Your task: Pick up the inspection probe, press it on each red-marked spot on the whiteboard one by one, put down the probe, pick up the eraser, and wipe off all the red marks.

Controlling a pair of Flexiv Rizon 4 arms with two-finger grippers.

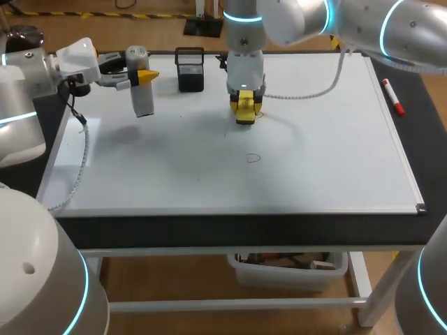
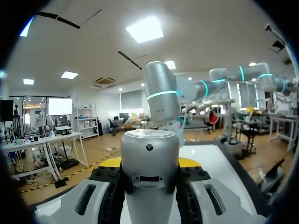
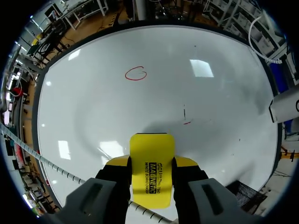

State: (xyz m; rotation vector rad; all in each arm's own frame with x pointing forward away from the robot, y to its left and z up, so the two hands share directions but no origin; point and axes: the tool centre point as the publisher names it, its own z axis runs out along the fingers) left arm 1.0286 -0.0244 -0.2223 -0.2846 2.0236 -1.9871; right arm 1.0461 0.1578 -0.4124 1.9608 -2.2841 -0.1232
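Head view shows the whiteboard (image 1: 314,160) covering most of the surface. The left arm comes in from the left, and its left pincer (image 1: 140,75) is clamped on the probe (image 1: 142,96), a silver cylinder held roughly upright above the board's back left part. From the left wrist, both yellow tips press the probe's sides.

The right arm reaches in from the back right. Its right pincer (image 1: 244,110) points down at the board's back middle and grips the yellow eraser (image 1: 245,105) from 2 sides. The right wrist view confirms this, with the eraser sitting between the fingers. It is down at the board, though I cannot tell whether it touches.

Ahead of the eraser in the right wrist view lie 2 red marks: a small red stroke (image 3: 187,122) near it and a red ring (image 3: 136,73) farther off, well apart from each other.

A black box (image 1: 190,70) stands at the back edge between the 2 pincers. A red marker (image 1: 392,96) lies beside the board's right edge. A white cable (image 1: 307,91) trails from the right arm across the back of the board.
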